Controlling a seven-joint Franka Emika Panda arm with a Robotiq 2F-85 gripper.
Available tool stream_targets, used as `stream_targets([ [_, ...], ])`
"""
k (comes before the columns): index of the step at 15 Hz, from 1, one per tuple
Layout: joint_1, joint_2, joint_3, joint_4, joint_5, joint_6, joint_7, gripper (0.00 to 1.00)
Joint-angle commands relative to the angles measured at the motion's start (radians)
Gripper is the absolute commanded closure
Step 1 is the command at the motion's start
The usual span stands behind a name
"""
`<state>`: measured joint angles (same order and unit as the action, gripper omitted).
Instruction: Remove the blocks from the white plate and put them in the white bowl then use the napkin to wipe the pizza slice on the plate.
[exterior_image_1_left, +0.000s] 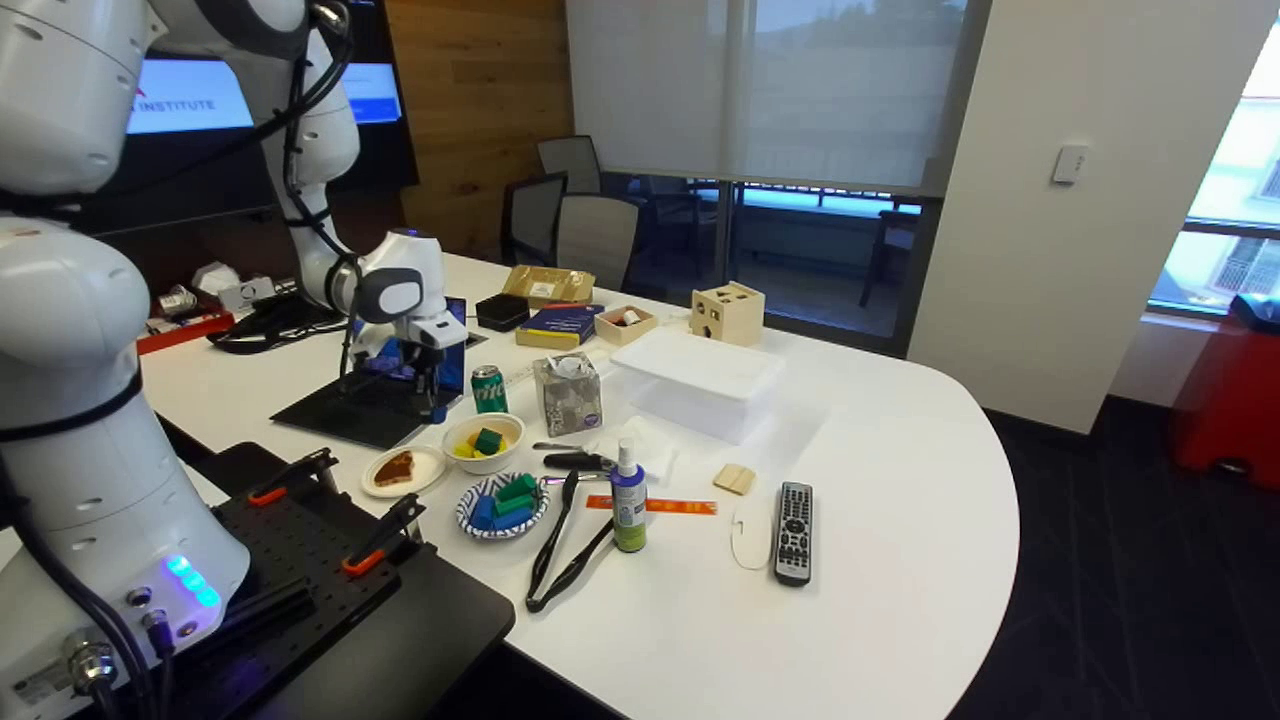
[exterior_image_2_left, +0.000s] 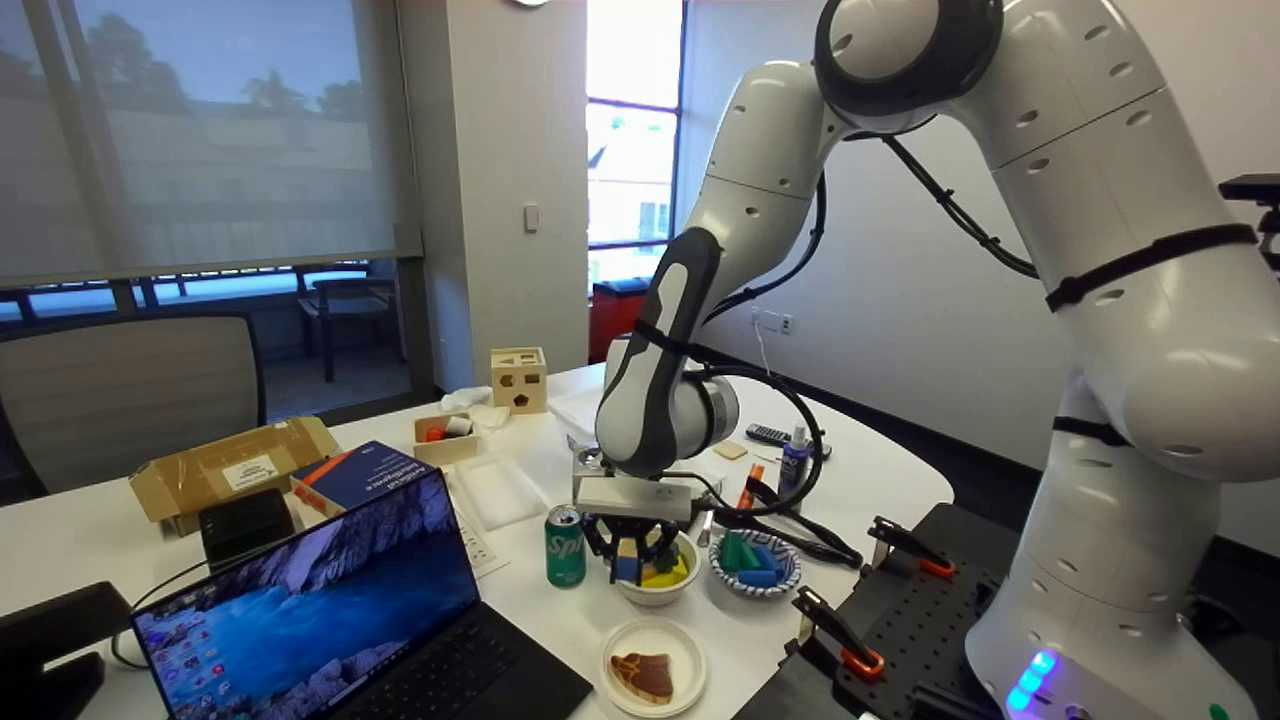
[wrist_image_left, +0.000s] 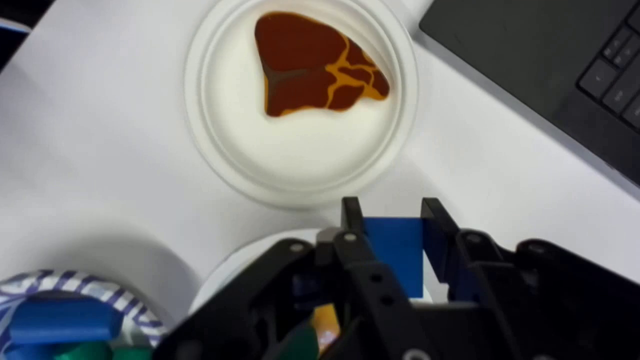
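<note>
My arm (exterior_image_2_left: 765, 165) arches over the desk (exterior_image_1_left: 880, 480), hand (wrist_image_left: 392, 217) pointing straight down, its fingers (wrist_image_left: 439, 237) snug around a blue block (wrist_image_left: 397, 257). The block hangs near the white bowl (exterior_image_2_left: 655, 597); whether over its edge, I can't tell. In the wrist view, the plate (wrist_image_left: 300, 155) with the brown slice (wrist_image_left: 302, 55) lies at eleven o'clock from the hand.

Both exterior views look across the shared conference table (exterior_image_1_left: 900, 480) from opposite sides of the robot base (exterior_image_1_left: 120, 530), at 8 o'clock in an exterior view; the wrist view, closest, faces down.
</note>
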<state>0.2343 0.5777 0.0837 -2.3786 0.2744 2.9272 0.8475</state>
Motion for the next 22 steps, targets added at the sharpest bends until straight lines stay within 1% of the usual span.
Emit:
stream_targets([
  [1,0.027,-0.018,-0.07,0.006,-0.001,0.017,-0.002,0.92],
  [4,0.015,0.019,-0.091,0.031,0.007,0.023,-0.003,0.92],
  [5,0.005,0.033,-0.087,0.039,0.011,0.033,-0.01,0.92],
  [8,0.004,0.081,-0.091,0.075,0.018,0.045,-0.005,0.92],
  [10,-0.013,0.098,-0.074,0.089,0.032,0.051,-0.011,0.42],
  [11,-0.019,0.104,-0.069,0.092,0.039,0.061,-0.013,0.41],
  [12,-0.02,0.105,-0.069,0.091,0.045,0.068,-0.012,0.36],
  [16,-0.026,0.083,-0.071,0.073,0.071,0.095,-0.005,0.06],
  [17,-0.008,0.078,-0.089,0.066,0.074,0.109,0.006,0.0],
  [19,0.019,0.066,-0.12,0.053,0.076,0.125,0.022,0.0],
  [22,0.086,0.045,-0.215,0.028,0.072,0.162,0.068,0.0],
])
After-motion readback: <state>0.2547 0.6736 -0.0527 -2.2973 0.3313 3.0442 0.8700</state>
